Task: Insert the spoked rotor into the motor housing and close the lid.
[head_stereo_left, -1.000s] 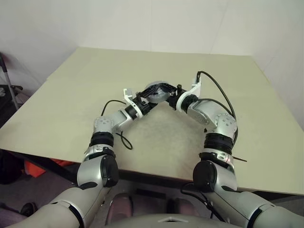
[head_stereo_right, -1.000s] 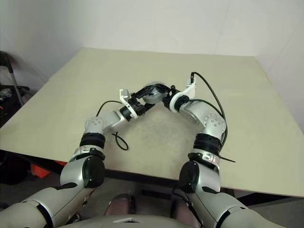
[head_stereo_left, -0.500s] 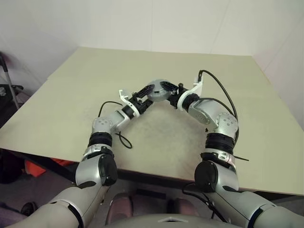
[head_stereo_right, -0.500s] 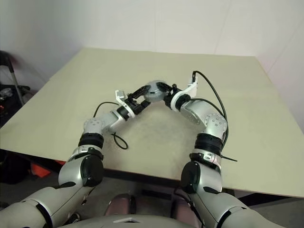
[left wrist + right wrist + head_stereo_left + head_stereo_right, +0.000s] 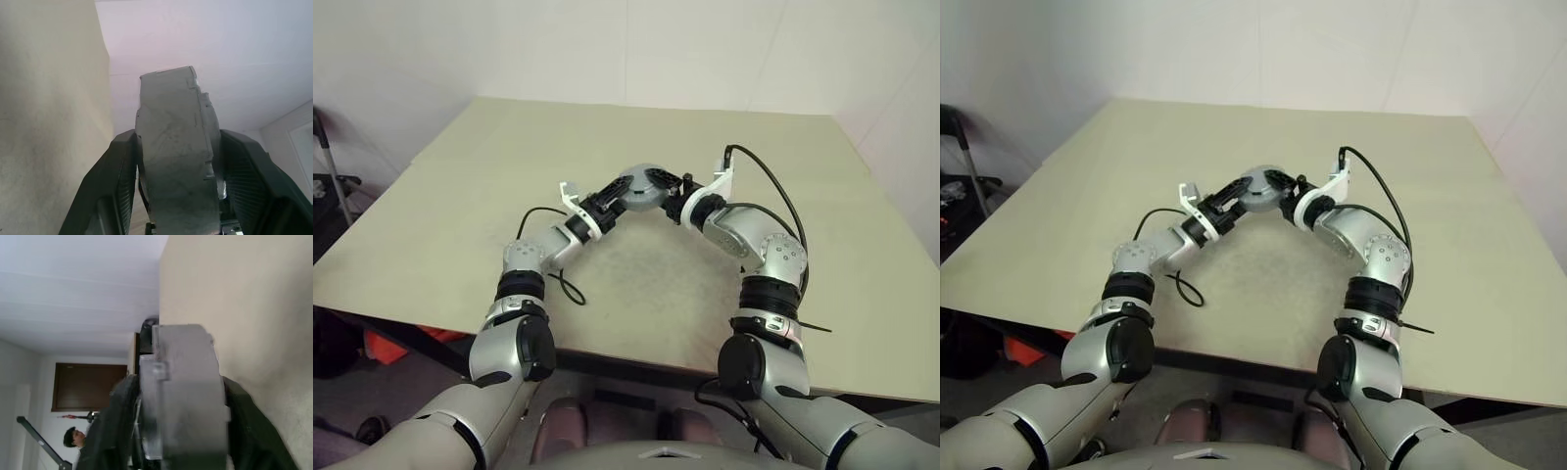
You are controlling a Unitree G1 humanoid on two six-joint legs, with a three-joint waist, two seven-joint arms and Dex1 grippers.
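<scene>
Head views: both arms meet above the middle of the desk point(image 5: 460, 196), holding one round grey assembly, the motor housing point(image 5: 642, 186), in the air between them; the left gripper point(image 5: 625, 192) and right gripper point(image 5: 668, 194) each clasp it from opposite sides; no loose spoked rotor or lid lies on the desk, so insertion looks done.

Left wrist view: both fingers point(image 5: 115, 171) pinch the grey housing edge-on.

Right wrist view: fingers point(image 5: 239, 421) straddle the housing with the lid point(image 5: 152, 401) against it; whether it is fully seated I cannot tell; letting go with the right gripper likely comes next.
</scene>
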